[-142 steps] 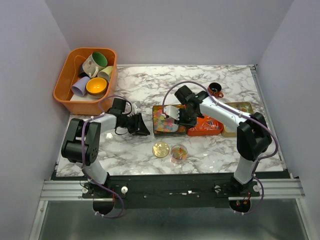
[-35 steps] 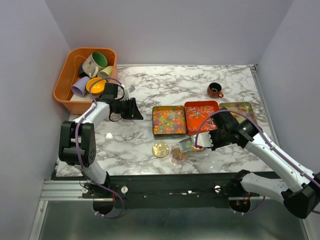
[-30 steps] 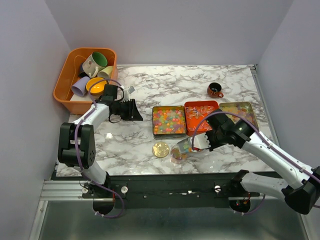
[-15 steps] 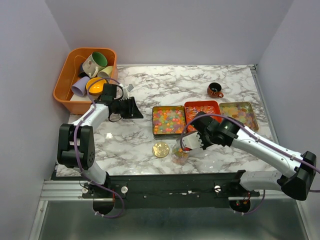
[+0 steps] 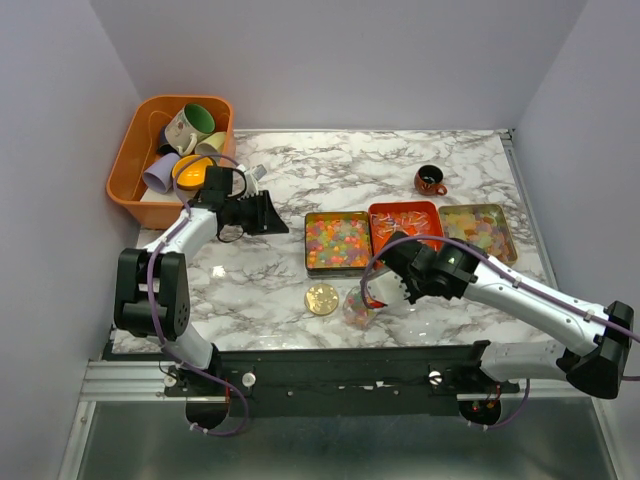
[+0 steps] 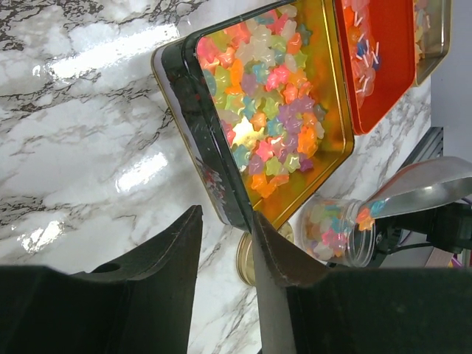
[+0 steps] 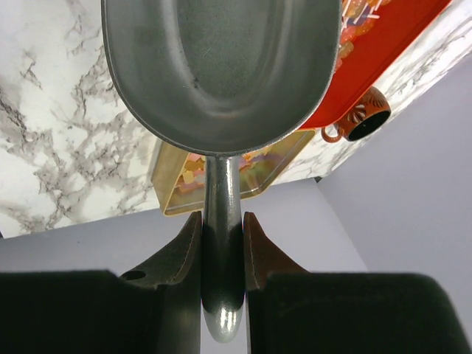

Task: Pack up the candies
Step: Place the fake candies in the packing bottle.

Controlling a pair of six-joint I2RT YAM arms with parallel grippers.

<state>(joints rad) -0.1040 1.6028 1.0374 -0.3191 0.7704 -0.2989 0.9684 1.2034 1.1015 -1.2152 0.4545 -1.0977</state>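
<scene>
The candies are small coloured stars filling a gold tray (image 5: pixel 338 243) (image 6: pixel 265 110); more of them lie in a clear jar (image 5: pixel 358 308) (image 6: pixel 332 230) near the front edge. My right gripper (image 5: pixel 398 287) (image 7: pixel 222 221) is shut on the handle of a metal scoop (image 5: pixel 375 291) (image 7: pixel 221 59), whose lip sits at the jar's mouth. The scoop's bowl looks empty in the right wrist view. In the left wrist view a couple of candies (image 6: pixel 363 217) sit at the lip. My left gripper (image 5: pixel 268 214) (image 6: pixel 227 215) is open and holds nothing, left of the candy tray above bare marble.
A gold lid (image 5: pixel 321 298) (image 6: pixel 245 259) lies left of the jar. A red tray (image 5: pixel 405 226) (image 7: pixel 383 44) and another gold tray (image 5: pixel 478 226) (image 7: pixel 173 184) sit right of the candy tray. A small brown cup (image 5: pixel 431 180) (image 7: pixel 358 124) stands behind them. An orange bin (image 5: pixel 128 165) of mugs is at the back left.
My right arm has swung the scoop from beside the red tray to the jar's mouth and tipped it there. The left gripper has risen and moved back a little.
</scene>
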